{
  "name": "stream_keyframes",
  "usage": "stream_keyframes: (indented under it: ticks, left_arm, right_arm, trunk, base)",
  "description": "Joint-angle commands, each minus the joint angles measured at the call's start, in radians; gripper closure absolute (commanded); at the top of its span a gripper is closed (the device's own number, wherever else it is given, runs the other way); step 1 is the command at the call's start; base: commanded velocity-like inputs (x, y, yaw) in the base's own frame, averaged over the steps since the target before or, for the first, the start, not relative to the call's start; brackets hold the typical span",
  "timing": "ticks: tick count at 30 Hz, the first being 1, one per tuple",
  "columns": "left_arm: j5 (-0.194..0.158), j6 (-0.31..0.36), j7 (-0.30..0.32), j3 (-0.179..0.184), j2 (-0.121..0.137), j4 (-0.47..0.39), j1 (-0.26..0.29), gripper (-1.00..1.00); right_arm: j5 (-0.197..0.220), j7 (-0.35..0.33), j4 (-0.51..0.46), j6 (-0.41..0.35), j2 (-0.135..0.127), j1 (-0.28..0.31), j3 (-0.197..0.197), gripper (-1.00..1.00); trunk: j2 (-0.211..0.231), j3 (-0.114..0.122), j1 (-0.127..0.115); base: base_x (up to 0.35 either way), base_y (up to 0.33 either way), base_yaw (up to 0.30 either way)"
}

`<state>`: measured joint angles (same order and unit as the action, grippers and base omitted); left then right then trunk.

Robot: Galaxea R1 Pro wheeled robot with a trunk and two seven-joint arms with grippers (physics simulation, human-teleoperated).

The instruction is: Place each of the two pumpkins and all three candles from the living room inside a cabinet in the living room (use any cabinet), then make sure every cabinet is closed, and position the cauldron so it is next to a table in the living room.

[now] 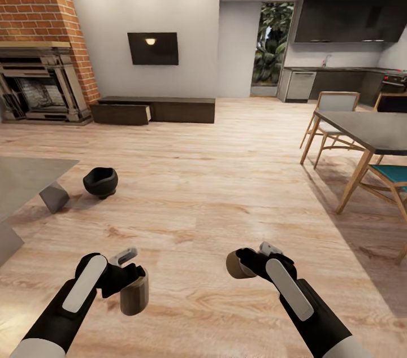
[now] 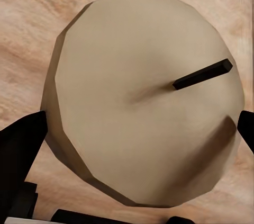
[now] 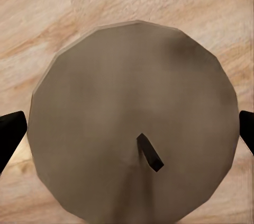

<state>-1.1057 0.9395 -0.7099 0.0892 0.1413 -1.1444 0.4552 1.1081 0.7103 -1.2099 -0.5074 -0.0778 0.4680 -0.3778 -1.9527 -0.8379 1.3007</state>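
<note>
A candle (image 1: 134, 294) is clamped in the left gripper (image 1: 125, 273), another candle (image 1: 236, 265) in the right gripper (image 1: 249, 262) — both carried over the floor, well apart from the cabinet (image 1: 154, 110). A loosened grip could drop either before the drawer (image 1: 121, 114) is reached.

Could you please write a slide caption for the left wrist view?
Black fingers grip a stubby tan-beige cylindrical candle with a short dark wick, above light wooden flooring.

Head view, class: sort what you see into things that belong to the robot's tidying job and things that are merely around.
Job:
- candle in left gripper
- candle in right gripper
- cabinet, one drawer open
- cauldron
- table

Merely around:
- fireplace
- dining table
- chairs
- wall TV
</note>
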Motion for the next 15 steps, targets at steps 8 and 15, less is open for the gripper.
stream_keyframes:
  ticks: [8, 15]
  left_arm:
    - [-0.010, -0.002, -0.014, 0.003, 0.001, -0.002, 0.000, 1.00]
    - [-0.011, -0.001, -0.017, 0.003, 0.001, -0.002, 0.000, 1.00]
  right_arm:
    - [0.006, 0.008, -0.003, -0.002, 0.000, 0.001, -0.003, 1.00]
    - [0.004, 0.007, -0.005, -0.002, 0.003, 0.001, -0.004, 1.00]
  trunk:
    - [0.048, 0.021, -0.027]
    - [0.097, 0.043, -0.054]
  base:
    - [0.000, 0.000, -0.199]
    - [0.000, 0.000, -0.010]
